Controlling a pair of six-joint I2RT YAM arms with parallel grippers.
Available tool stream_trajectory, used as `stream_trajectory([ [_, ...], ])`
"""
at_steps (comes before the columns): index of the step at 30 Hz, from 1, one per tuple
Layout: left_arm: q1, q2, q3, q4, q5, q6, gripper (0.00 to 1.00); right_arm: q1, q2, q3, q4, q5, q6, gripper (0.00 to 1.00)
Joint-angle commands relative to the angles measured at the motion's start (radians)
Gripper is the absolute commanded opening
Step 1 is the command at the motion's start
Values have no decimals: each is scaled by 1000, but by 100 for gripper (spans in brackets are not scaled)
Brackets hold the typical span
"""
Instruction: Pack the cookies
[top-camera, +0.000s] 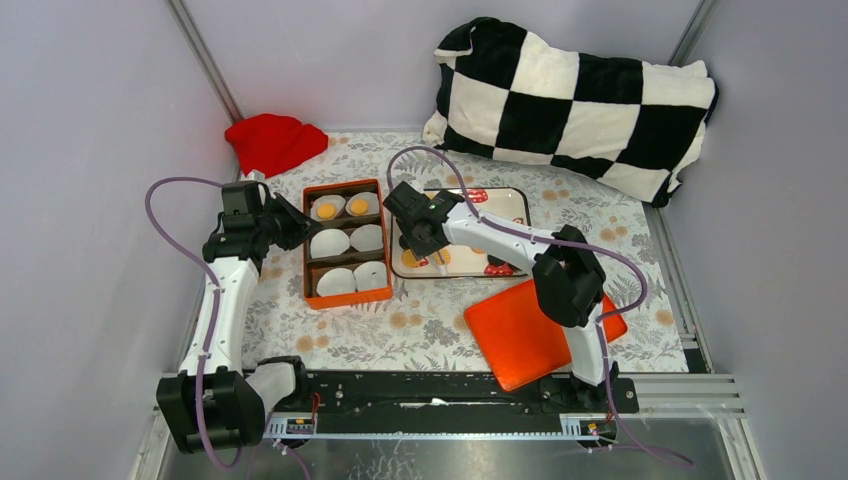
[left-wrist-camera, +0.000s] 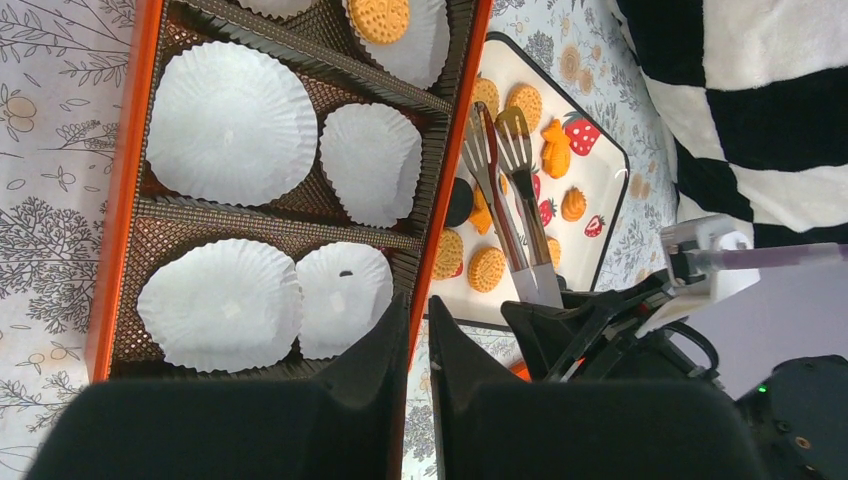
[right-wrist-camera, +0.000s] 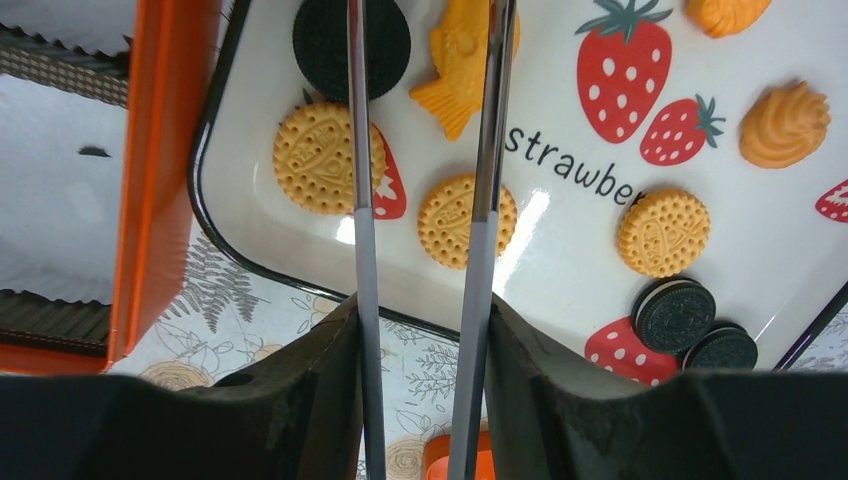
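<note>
Left gripper (left-wrist-camera: 418, 335), jaws nearly closed on nothing, hovers at the orange box's (top-camera: 347, 242) edge near the desk's left side. Right gripper (right-wrist-camera: 420, 330) clamps tongs (right-wrist-camera: 425, 200) over cookies (right-wrist-camera: 466, 220) on the strawberry tray (top-camera: 505, 195) mid-desk; two cookies (top-camera: 342, 208) sit in the box's far liners.

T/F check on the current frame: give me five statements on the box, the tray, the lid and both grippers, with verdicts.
1. Two cookies already sit in liners in the orange box. True: they are in its far compartment.
2. All six liners hold a cookie. False: four white liners are bare.
3. The right gripper holds tongs over the strawberry tray. True: the tongs are spread, with nothing between their tips.
4. The orange lid is on the box. False: it lies by the right arm's base.
5. The left gripper grips a cookie. False: it holds none and sits at the box's wall.
</note>
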Motion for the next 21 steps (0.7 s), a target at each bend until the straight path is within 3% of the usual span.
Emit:
stream_trajectory([
  [1, 6, -3, 7, 38, 18, 11, 15, -5, -83, 82, 30, 14, -36, 0],
  [15, 6, 8, 20, 30, 6, 15, 14, 17, -85, 166, 58, -23, -101, 0],
  [21, 7, 16, 29, 25, 10, 19, 14, 26, -25, 249, -3, 1, -108, 0],
])
